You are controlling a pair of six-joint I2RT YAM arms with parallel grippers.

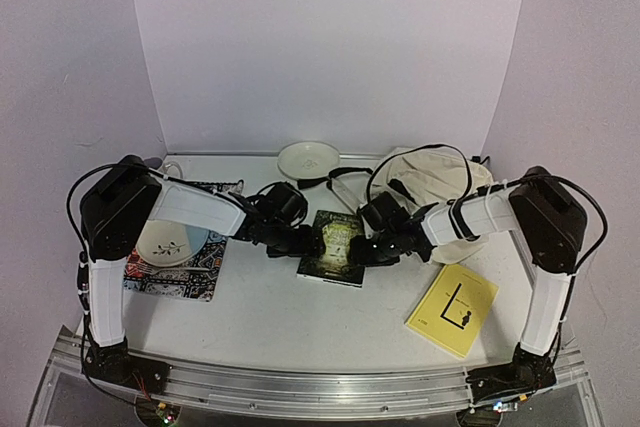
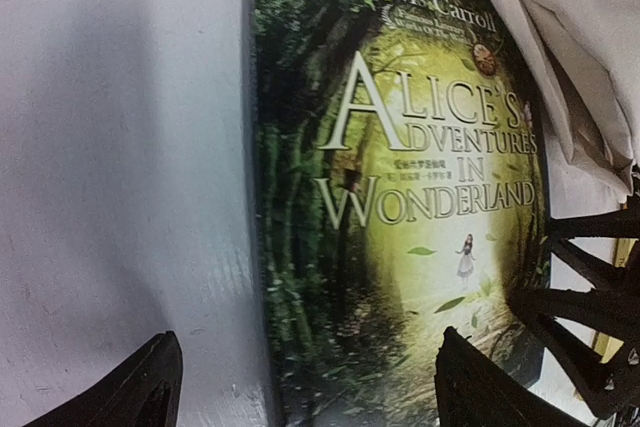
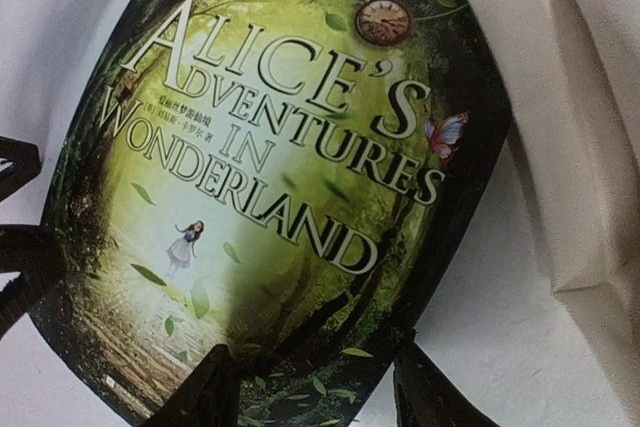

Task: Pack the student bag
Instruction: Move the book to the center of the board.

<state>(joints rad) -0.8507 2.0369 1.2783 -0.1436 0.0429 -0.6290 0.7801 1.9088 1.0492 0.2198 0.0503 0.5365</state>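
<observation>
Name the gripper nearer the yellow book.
Right. The right gripper is over the right edge of the Alice book, up-left of the yellow book; the left gripper is farther, over the Alice book's left edge.

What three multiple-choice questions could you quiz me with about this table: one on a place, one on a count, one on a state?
1. Where is the dark green paperback book?
A. Flat on the white table, beside the cream fabric backpack
B. Inside the backpack
C. Standing upright against the wall

2. How many books are in sight?
A. One
B. Four
C. Two

3. How does the left gripper stand?
A. Shut on the green book
B. Open, holding nothing
C. Out of sight

Answers:
1 A: the top view shows the green book lying cover up on the table, and the wrist views show bag fabric right next to it.
2 C: there is only the green book and the flat yellow book near the right front.
3 B: the left wrist view shows its black fingers far apart, clamping nothing.
</observation>
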